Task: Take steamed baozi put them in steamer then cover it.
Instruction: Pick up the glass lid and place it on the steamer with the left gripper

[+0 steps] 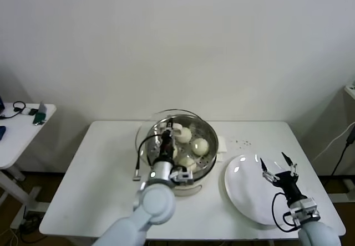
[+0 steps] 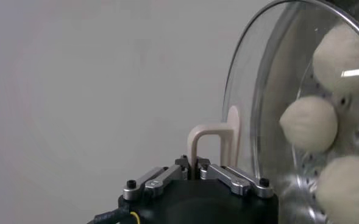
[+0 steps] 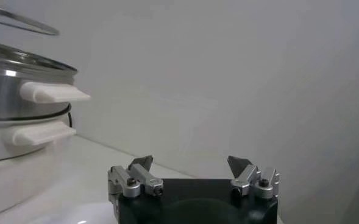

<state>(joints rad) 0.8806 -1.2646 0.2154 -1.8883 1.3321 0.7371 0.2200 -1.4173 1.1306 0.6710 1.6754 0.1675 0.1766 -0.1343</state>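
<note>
Left gripper (image 2: 197,170) is clamped on the cream bar handle (image 2: 211,141) of the cover (image 1: 145,141); fingers (image 2: 228,178) are pinched tight on the handle's outer bar. The glass cover is held tilted and offset, hanging past the steamer's rim on the gripper's side, with the far edge raised; not yet seated. Directly beyond the cover, the steamer (image 1: 209,158) is seen with the steamed baozi (image 1: 199,145) already on its perforated tray; three are clearly visible in the head view, a fourth is likely hidden behind the gripper. Right gripper (image 3: 191,165) is parked over the white plate (image 1: 244,193), jaws spread wide, nothing held, well apart from the steamer. The plate holds no buns. All rests on a white table (image 1: 100,168); a few dark specks (image 1: 241,142) are seen on it past the plate. Risks: if the cover is lowered while off-centre, its metal rim could catch on the steamer's rim and sit cocked, or slide off toward the table. The thin handle grip could let the heavy glass rotate in the fingers. A tall bun near the rim could be squashed if the cover comes down tilted. No brands, labels or readable writing can be made out on any item.
</note>
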